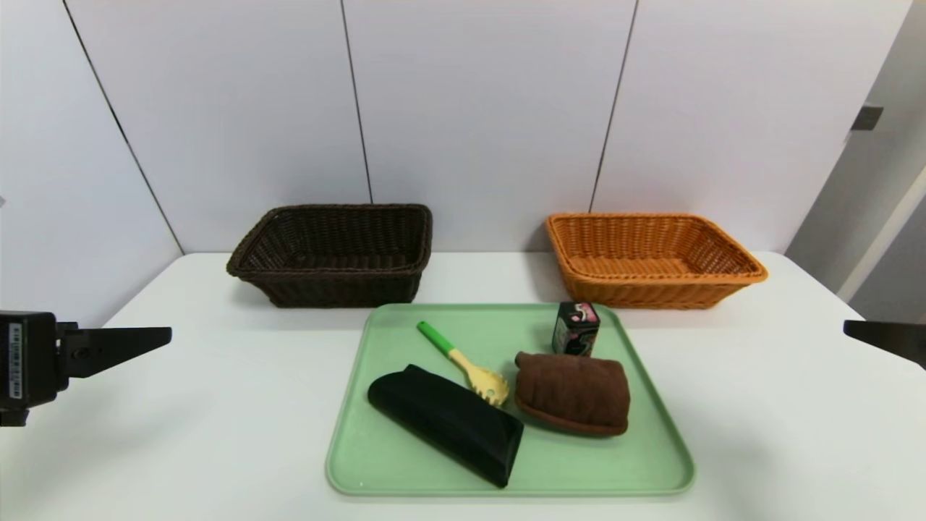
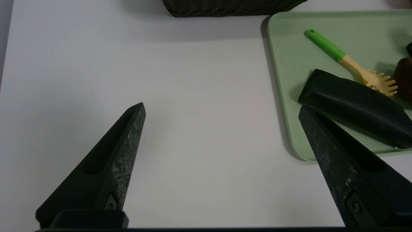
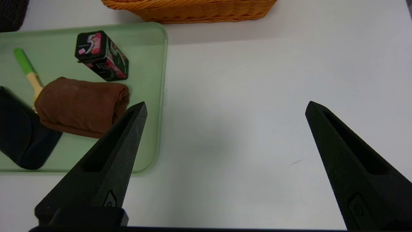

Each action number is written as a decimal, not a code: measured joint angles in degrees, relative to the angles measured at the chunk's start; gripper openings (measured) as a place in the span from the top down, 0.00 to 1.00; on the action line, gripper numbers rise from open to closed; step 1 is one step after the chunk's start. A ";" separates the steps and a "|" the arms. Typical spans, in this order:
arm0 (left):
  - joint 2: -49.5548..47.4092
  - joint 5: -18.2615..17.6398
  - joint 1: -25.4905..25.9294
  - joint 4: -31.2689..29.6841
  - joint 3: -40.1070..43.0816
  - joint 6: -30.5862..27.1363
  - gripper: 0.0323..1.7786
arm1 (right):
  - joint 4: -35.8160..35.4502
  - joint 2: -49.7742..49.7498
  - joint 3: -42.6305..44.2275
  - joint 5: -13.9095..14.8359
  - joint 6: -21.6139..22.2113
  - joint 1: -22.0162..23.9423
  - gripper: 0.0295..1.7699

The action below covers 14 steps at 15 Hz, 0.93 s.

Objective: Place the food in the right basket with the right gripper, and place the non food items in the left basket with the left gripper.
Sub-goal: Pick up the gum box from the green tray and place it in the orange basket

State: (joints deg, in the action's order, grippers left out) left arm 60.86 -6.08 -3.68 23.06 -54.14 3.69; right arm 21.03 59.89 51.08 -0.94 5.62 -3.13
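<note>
Head view, tray: pale green (image 1: pixel 434 486), round-cornered, smooth; bears all four goods, none yet sorted.
Head view, food: small dark upright box (image 1: pixel 575 329), pink and white print, near the tray's far right corner, just behind the towel.
Head view, non-food: brown towel (image 1: pixel 571 394), plush, folded; black pouch (image 1: pixel 445 420), long, soft, laid aslant; pasta spoon (image 1: pixel 466 365), green handle, yellow toothed head beside the pouch.
Head view, left basket: dark brown wicker (image 1: pixel 347 289), flared, nothing visible inside; three items judged due.
Head view, right basket: orange-tan wicker (image 1: pixel 651 293), flared, nothing visible inside; the box judged due.
Head view, progress: judged at the very start, all sorting left.
Left wrist view, left gripper: (image 2: pixel 222 103) spread wide over the white table (image 2: pixel 206 180), gripping nothing, to the left of the tray.
Right wrist view, right gripper: (image 3: pixel 227 101) spread wide, likewise holding nothing, to the right of the tray.
Right wrist view, textures: towel rolled and napped; box crisp-edged, standing apart from it.
</note>
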 joint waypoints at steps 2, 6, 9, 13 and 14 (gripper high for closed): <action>3.39 0.07 -2.38 2.58 -2.97 0.21 0.05 | 4.77 4.22 5.81 0.06 2.34 -3.47 0.04; 8.50 0.16 -7.84 2.21 -4.12 4.66 0.05 | 9.03 11.74 13.23 0.61 5.57 -11.36 0.04; 10.80 0.16 -10.62 -0.06 -4.23 5.64 0.05 | 9.14 18.21 17.55 1.10 7.98 -16.59 0.04; 11.86 0.05 -12.69 -0.63 -6.23 5.58 0.05 | 13.86 27.71 26.34 5.84 10.84 -23.88 0.04; 11.82 0.00 -12.82 -0.59 -6.47 5.51 0.05 | 16.09 29.53 28.71 6.17 12.04 -25.36 0.04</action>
State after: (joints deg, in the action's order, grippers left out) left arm 72.68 -6.08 -16.51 22.48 -60.61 9.20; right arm 37.12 89.42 79.79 5.23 17.66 -28.49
